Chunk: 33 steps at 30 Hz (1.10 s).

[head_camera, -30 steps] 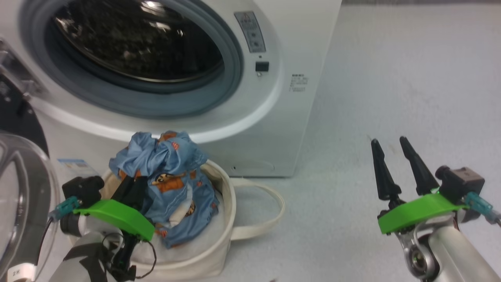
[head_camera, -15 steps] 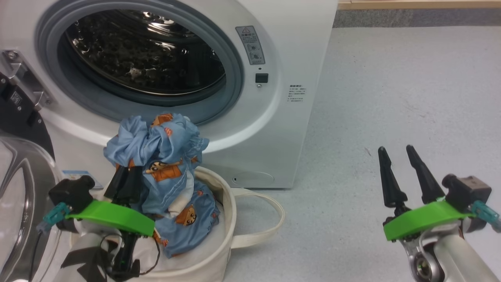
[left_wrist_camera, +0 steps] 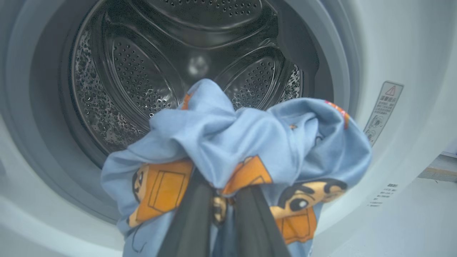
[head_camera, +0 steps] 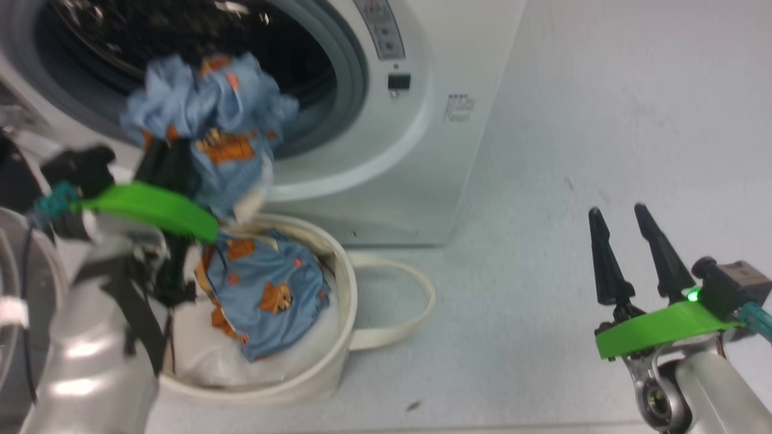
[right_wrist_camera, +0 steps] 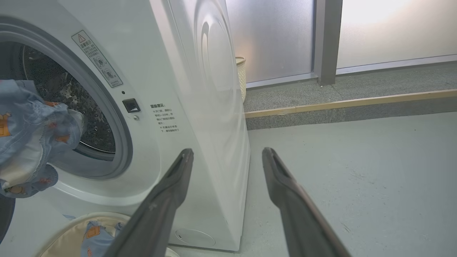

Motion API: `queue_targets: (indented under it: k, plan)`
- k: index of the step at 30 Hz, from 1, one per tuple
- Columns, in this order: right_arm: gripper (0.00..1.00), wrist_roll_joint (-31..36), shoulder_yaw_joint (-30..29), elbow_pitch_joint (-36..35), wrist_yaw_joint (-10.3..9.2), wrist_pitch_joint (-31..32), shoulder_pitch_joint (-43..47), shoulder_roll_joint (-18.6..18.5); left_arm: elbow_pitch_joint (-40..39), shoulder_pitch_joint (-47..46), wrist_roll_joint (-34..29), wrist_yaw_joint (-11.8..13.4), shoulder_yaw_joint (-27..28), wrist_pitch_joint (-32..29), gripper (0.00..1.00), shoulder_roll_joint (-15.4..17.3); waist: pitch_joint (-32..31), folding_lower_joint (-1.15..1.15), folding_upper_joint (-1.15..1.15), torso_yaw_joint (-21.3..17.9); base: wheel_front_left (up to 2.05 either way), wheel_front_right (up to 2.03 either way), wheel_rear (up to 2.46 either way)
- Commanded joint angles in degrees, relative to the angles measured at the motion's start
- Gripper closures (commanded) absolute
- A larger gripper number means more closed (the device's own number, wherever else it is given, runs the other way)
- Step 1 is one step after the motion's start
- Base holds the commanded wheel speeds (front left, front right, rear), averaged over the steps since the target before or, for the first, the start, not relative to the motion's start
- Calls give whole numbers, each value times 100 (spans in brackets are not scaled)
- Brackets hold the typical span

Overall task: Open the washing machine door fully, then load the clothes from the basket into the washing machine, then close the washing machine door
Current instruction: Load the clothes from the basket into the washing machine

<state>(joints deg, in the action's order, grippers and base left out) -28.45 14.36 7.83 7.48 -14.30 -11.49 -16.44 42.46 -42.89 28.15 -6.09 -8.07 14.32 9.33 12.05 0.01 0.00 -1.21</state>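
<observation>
Clothes hang bunched from the left gripper, pinched tight on the fabric, just before the open mouth of the washing machine; the drum lies straight ahead along its fingers (more blue fabric lies in the basket below). The right gripper stands spread, well apart.

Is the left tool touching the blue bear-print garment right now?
Touching. The left wrist view shows the left tool shut on the clothes, its two dark fingers pinching a fold of blue fabric.
</observation>
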Motion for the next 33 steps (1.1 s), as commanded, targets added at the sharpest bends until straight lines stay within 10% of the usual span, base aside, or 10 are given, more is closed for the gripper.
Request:
queue_targets:
  k: [1,33]
  plan:
    - [0,136,69,-432,1,-70,-157,-78,110,-526,-173,-45,221,68,100,284,468,-1,0,-127,0,0,0]
    - [0,1221,47,-2396,1,-70,239,696,859,-3685,-1250,-135,877,68,100,1124,2895,-1,0,-1089,0,0,0]
